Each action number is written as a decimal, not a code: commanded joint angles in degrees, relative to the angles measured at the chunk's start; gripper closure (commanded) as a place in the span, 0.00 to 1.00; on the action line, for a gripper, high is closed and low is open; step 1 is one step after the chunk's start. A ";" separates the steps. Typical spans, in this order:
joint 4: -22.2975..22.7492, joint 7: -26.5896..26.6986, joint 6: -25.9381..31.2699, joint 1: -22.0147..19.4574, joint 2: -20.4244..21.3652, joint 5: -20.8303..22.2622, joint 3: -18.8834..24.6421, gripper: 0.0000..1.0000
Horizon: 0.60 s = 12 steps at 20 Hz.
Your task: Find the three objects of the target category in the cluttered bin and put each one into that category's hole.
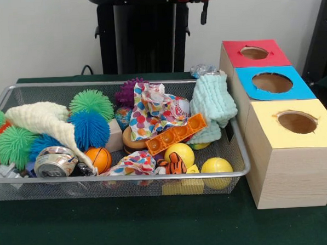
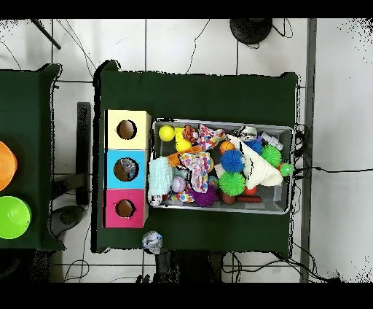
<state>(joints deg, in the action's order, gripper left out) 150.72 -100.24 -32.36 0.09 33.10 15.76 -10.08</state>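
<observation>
The wire mesh bin [image 1: 128,178] sits on the green table, full of toys; it also shows in the overhead view [image 2: 291,169]. One clear crumpled bottle [image 1: 202,70] lies on the table outside the bin, behind its far right corner, near the red-topped box; overhead it lies [image 2: 151,240] beside that box. The blue-topped box's hole [image 1: 272,82] is between the red and yellow boxes. Overhead, something pale and glassy shows inside this hole [image 2: 125,170]. No bottle shows clearly among the clutter. The arm's red part is at the front view's top edge; the gripper's dark fingers show below it.
The bin holds spiky rubber balls [image 1: 90,128], a silver can [image 1: 55,161], yellow balls [image 1: 216,166], an orange block strip [image 1: 175,134], a spotted cloth [image 1: 152,112], a mint towel [image 1: 213,100] and a cream cloth [image 1: 40,119]. The red-topped [image 1: 254,53] and yellow-topped [image 1: 297,122] boxes flank the blue one.
</observation>
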 commanded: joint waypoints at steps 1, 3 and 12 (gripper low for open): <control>-8.30 -15.52 -7.10 1.87 -6.85 -3.16 3.91 0.00; -8.80 -15.87 -8.11 2.12 -8.02 -3.24 3.78 0.00; -12.27 -16.32 -13.95 2.32 -14.80 -3.88 3.47 0.00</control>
<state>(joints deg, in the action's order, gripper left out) 150.13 -100.24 -40.52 2.66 25.83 15.66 -10.06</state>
